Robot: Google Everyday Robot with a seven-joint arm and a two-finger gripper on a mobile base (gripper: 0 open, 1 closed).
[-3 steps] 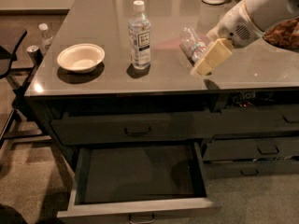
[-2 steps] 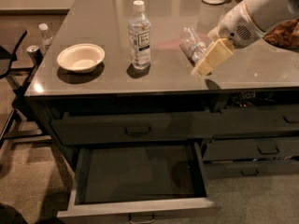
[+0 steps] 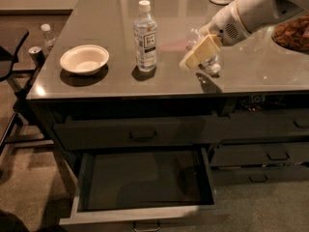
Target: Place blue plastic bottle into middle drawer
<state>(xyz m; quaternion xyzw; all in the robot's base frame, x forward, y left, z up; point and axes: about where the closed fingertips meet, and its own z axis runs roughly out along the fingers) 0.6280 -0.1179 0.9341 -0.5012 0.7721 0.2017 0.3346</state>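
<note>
The white arm's tan-padded gripper [image 3: 199,54] has slid a little nearer to the shallow white bowl [image 3: 84,59] than it was a second ago, and nothing else has moved. It hangs low over the glossy grey countertop [image 3: 96,13], far to the right of the bowl, overlapping a small ribbed clear bottle [image 3: 212,65] that lies on its side. Whether the gripper is open or closed cannot be told, nor whether it has hold of that small bottle.

The tall clear bluish plastic bottle with the white cap and white label [image 3: 146,37] stands upright just to the right of the bowl, between the bowl and the gripper, and nothing touches it. The wide dark-grey middle drawer [image 3: 145,180] is pulled fully out below and in front of the bowl, its flat dark inside bare.

So the shift reads as the start of a reach towards the tall bottle. The task is at its opening stage: the drawer is ready, the grasp is not yet made, and the gripper must first clear the small bottle.
</note>
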